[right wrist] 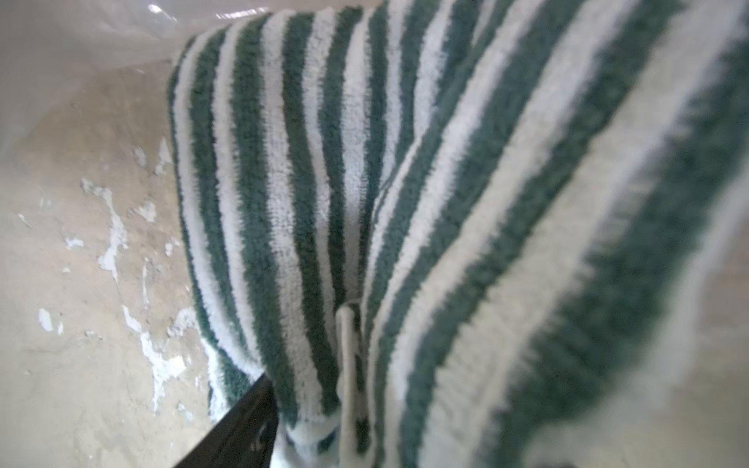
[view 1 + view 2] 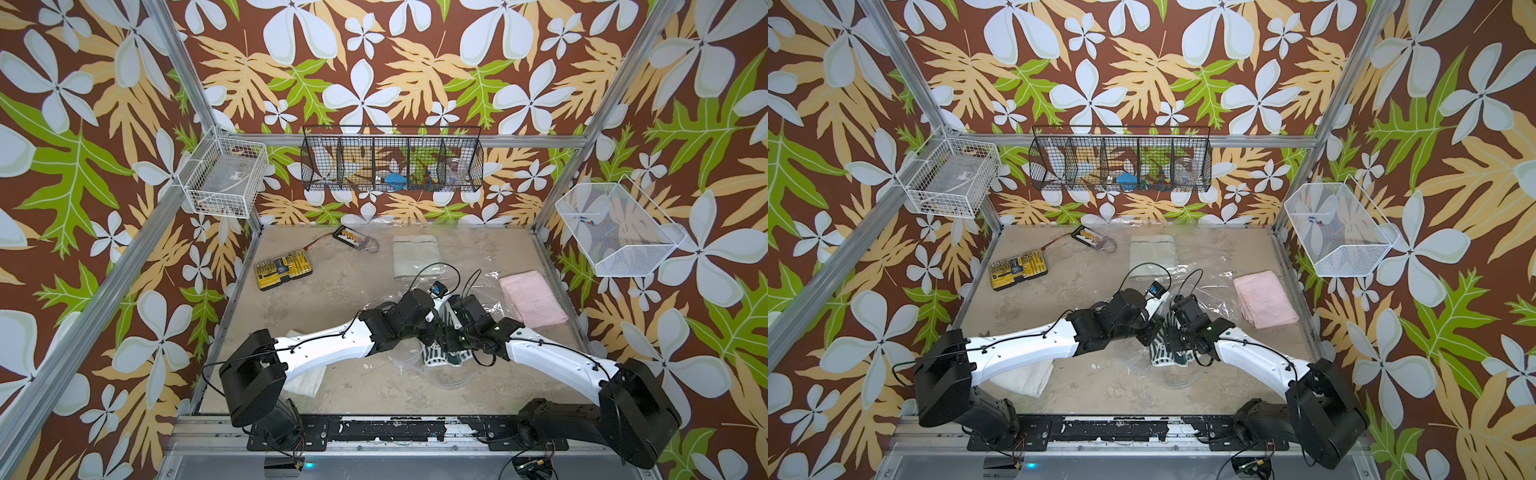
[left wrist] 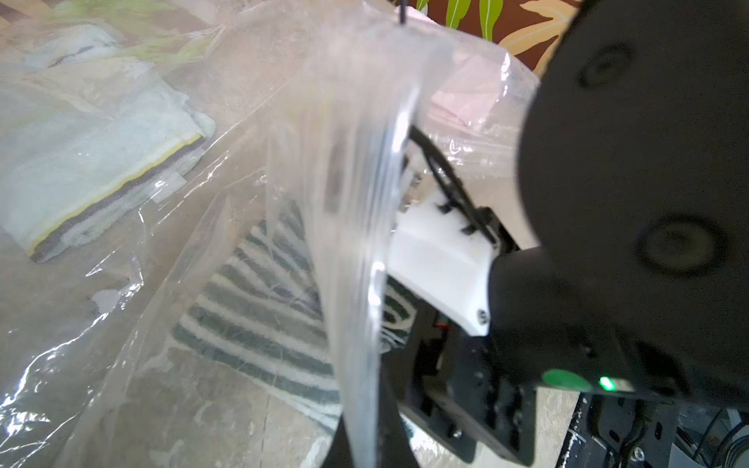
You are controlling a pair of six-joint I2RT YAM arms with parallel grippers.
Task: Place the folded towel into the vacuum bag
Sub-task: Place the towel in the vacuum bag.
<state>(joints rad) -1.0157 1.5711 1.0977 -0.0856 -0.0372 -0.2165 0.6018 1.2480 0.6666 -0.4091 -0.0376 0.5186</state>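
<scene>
Though crinkly, clear vacuum bag (image 3: pixel 356 162) in closed left tool (image 3: pixel 364 449); right tool (image 1: pixel 308 401), state unclear.

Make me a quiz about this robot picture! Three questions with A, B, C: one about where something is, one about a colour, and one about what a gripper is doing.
1. Where does the pink towel lie?
A) on the table, at its right side
B) in the black wire basket
C) under the left arm

2. What colours are the bands of the striped towel?
A) red and yellow
B) dark green and white
C) blue and black

3. What is the left gripper doing?
A) standing wide open
B) holding a screwdriver
C) shut, pinching up the edge of the vacuum bag

Answers:
1 A: both top views show it flat on the tabletop at the right.
2 B: the right wrist view shows green and white bands close up.
3 C: in the left wrist view the clear film rises from its closed jaws.
</scene>
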